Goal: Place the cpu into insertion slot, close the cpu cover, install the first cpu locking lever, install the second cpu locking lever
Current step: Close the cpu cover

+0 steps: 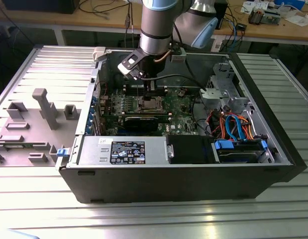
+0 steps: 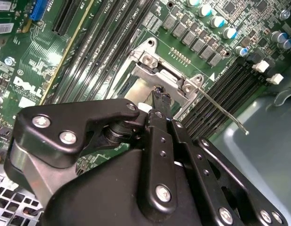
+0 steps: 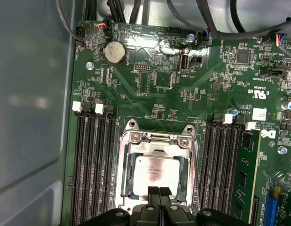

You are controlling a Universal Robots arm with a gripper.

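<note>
Here cpu point(image 3: 156, 175) lies flat, just nxt to end effector point(image 3: 159, 190).

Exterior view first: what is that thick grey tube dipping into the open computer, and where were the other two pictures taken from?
That tube is a robot arm, filmed by a camera standing apart. It reaches into an open computer case lying on a ribbed metal table. Both wrist views come from cameras riding on the arm, looking past its black jaws at the green motherboard. The jaws are shut, holding nothing, their tips at the silver cover that frames the cpu. A thin lever sticks out free.
</note>
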